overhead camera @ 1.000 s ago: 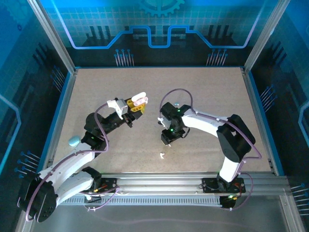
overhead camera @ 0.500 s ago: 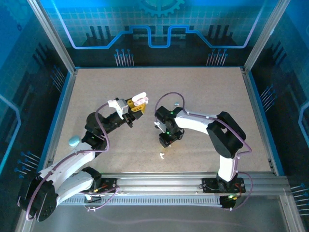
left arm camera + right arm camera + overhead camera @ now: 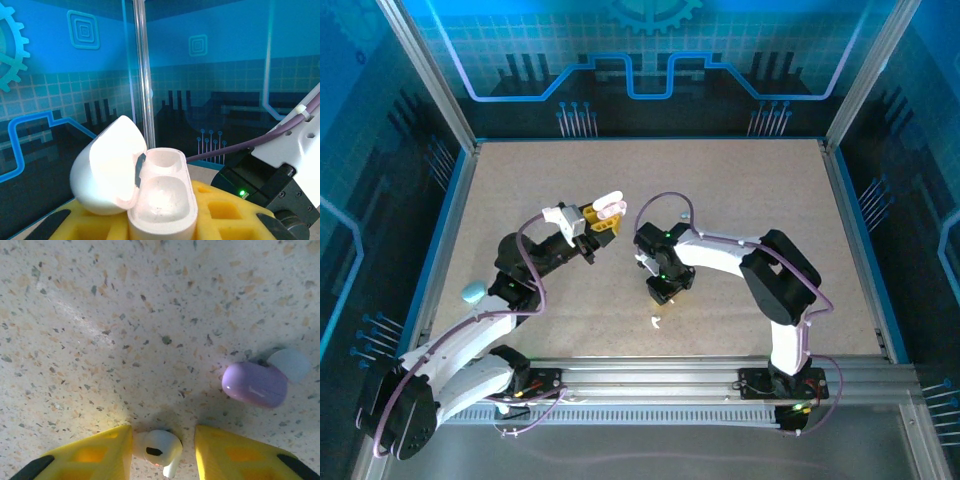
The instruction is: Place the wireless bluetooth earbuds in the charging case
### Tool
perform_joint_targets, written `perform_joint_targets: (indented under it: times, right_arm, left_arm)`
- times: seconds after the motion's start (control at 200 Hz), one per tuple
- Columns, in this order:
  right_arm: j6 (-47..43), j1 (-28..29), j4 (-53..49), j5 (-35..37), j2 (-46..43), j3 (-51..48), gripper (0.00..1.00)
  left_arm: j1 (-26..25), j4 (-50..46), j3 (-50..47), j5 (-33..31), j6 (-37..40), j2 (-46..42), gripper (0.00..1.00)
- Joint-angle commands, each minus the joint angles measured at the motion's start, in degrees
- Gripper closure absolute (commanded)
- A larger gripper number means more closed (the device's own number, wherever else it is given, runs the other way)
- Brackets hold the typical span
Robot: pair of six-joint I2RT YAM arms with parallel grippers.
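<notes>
The right end effector pointed down at the bench, partly open. A white earbud sat between its yellow fingers, touching one and clear of the other, and its wrist view showed a purple case lying near beyond. From overhead, that arm folded back from its base toward the bench's middle. Farther off, the left end effector, on an arm stretched diagonally inward, was clamped on a white charging case; its wrist view showed the lid swung open and two hollow wells facing up.
</notes>
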Motion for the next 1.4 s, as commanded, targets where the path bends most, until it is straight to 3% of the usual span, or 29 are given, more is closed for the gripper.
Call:
perform_joint_targets:
  times: [0.0, 0.205, 0.48, 0.775, 1.236, 1.396]
  right_arm:
    - [0.9, 1.5, -1.7, 0.6, 1.6, 0.2, 0.62]
    - [4.5, 0.4, -1.3, 3.9, -1.4, -2.2, 0.66]
    - [11.5, -5.8, 1.2, 5.4, -9.4, -9.1, 0.67]
    - [19.3, -13.4, 3.7, 0.9, -13.7, -15.9, 0.67]
    - [21.7, -13.1, 2.0, -1.8, -13.2, -15.4, 0.60]
    - [21.9, -12.9, 1.4, 2.0, -12.9, -15.0, 0.60]
  left_arm:
    - [-0.2, 0.6, -0.6, -0.9, 1.2, -1.2, 0.77]
    - [-0.2, 0.2, -0.4, -0.8, 1.4, -0.9, 0.77]
    - [-0.3, 0.8, 0.9, 1.1, 0.3, 1.8, 0.77]
    - [-0.7, 2.8, 1.3, 2.1, -1.5, 4.7, 0.77]
    - [-0.8, 2.4, 1.9, 2.3, -1.6, 5.3, 0.77]
    - [-0.9, 2.7, 2.0, 2.4, -1.7, 5.8, 0.78]
